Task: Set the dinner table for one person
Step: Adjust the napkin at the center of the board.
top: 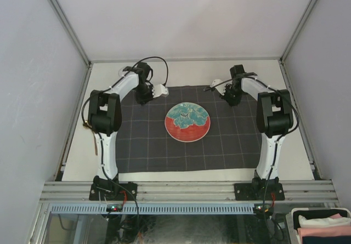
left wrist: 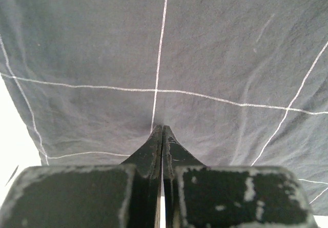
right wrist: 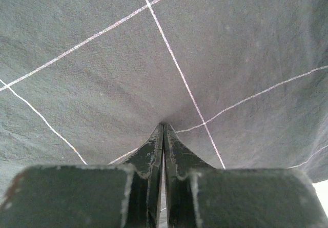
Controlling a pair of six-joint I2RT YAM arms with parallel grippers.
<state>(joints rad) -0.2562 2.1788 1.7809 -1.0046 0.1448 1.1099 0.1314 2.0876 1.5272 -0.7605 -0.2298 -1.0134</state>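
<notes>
Checked cloth (top: 148,145), below left gripper (left wrist: 162,129) and right gripper (right wrist: 163,127), half-covers dinner table (top: 290,151).

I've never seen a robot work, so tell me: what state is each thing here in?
Cloth: spread flat on the table.
Plate: face up in the middle of the cloth, empty.
Left gripper: shut, empty, over the cloth.
Right gripper: shut, empty, over the cloth.
</notes>
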